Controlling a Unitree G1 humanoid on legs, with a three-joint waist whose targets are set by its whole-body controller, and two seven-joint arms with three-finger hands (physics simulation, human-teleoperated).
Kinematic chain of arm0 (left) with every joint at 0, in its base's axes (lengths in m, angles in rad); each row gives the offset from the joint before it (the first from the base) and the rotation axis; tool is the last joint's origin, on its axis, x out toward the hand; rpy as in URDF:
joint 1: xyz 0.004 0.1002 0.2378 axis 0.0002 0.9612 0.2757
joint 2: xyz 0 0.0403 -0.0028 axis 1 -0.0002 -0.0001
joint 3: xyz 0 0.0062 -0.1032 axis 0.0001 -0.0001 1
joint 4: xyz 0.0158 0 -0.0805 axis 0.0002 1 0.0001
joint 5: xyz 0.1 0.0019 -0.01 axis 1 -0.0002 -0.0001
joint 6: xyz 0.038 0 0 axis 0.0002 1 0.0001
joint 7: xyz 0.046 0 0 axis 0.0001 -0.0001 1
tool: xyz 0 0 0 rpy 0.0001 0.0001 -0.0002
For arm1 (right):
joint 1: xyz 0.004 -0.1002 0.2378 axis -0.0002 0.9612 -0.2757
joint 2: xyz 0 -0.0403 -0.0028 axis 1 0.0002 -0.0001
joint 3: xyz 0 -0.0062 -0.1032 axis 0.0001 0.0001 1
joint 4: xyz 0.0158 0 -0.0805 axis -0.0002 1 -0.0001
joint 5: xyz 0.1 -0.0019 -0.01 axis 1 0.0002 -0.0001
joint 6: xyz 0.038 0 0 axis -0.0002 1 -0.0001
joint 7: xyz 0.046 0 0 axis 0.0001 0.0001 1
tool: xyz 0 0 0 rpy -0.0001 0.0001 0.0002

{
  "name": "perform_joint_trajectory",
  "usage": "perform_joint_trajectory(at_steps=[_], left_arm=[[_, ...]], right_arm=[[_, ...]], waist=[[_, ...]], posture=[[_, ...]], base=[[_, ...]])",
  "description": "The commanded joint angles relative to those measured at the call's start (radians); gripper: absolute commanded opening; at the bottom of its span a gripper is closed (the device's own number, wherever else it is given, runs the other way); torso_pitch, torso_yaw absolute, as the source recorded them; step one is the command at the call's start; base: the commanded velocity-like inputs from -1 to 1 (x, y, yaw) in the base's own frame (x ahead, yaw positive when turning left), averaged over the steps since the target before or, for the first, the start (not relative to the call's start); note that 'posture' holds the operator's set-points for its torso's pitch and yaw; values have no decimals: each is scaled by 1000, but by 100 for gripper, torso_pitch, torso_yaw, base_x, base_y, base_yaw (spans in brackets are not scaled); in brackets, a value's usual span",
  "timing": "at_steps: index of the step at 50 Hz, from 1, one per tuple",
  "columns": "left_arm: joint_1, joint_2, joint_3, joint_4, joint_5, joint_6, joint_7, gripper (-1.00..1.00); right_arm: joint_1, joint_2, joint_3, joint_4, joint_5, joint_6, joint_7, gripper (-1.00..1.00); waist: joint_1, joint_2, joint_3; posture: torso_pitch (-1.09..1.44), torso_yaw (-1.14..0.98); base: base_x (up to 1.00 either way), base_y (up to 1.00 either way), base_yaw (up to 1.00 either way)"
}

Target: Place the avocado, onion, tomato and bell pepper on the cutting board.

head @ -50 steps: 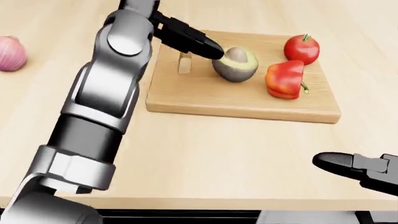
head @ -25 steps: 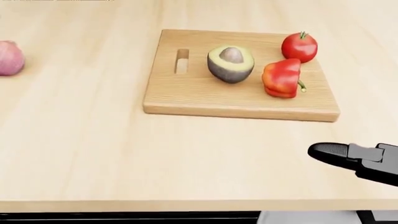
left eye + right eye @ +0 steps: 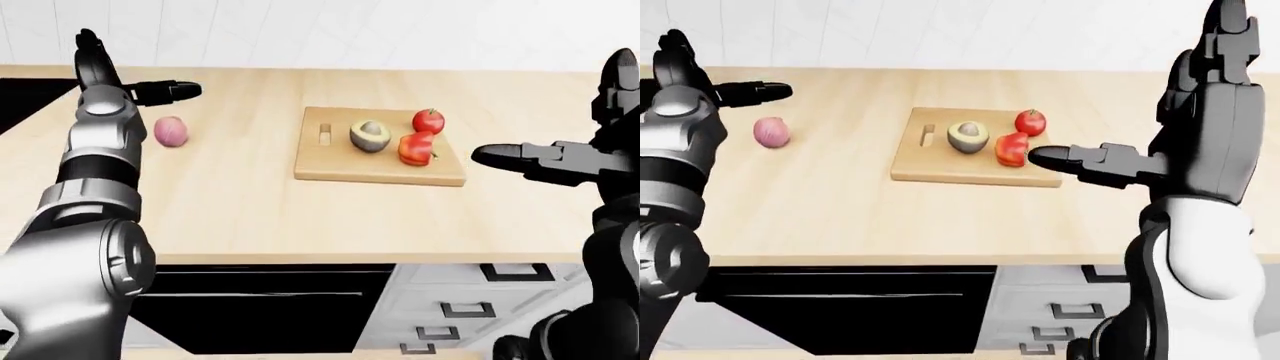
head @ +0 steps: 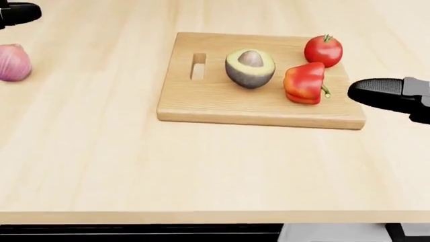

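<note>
On the wooden cutting board [image 4: 201, 103] lie a halved avocado [image 4: 250, 67], a red tomato [image 4: 323, 50] and a red bell pepper [image 4: 304, 83]. The pink onion [image 4: 13, 62] rests on the counter far to the board's left. My left hand [image 3: 130, 79] is raised above and just beyond the onion, fingers spread and empty. My right hand [image 3: 1140, 112] hovers open off the board's right edge, one dark finger [image 4: 379, 92] pointing toward the pepper without touching it.
The light wooden countertop [image 4: 201, 171] stretches around the board. A black stove [image 3: 25, 94] sits at the left end in the left-eye view. Below the counter edge are a dark oven opening [image 3: 250, 307] and white drawers [image 3: 450, 307].
My left arm has pulled off the avocado and swung left toward the onion. My right hand has risen and come closer to the board's right edge.
</note>
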Motion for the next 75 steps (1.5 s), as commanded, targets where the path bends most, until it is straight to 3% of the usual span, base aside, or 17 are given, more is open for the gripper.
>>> perform_joint_trajectory(at_steps=[1, 10, 26, 45, 67, 75], left_arm=[[-38, 20, 7, -39, -8, -39, -3, 100], [25, 39, 8, -25, -5, -58, 19, 100], [116, 13, 9, -9, -1, -76, 45, 100], [83, 16, 4, 2, 37, -90, 37, 100], [46, 19, 5, 13, 75, -83, 41, 100], [41, 24, 7, 11, 77, -80, 38, 100]], right_arm=[[-47, -16, 3, -16, 5, 6, -18, 100], [-68, -30, 14, -21, 23, 26, -35, 100], [-39, -24, 14, -23, 40, 7, -51, 100], [-18, -21, 4, -20, 54, -10, -58, 100], [-13, -15, 17, -19, 49, -16, -65, 100], [-28, -23, 9, -21, 52, -1, -59, 100]], waist=[[0, 6, -27], [-1, 13, -24], [-3, 16, -29], [-3, 14, -26], [-2, 19, 63], [1, 20, 85]], posture=[[0, 15], [0, 15], [0, 15], [1, 15], [18, 15], [21, 15]], base=[[0, 0, 0], [0, 0, 0], [0, 0, 0], [0, 0, 0], [0, 0, 0], [0, 0, 0]])
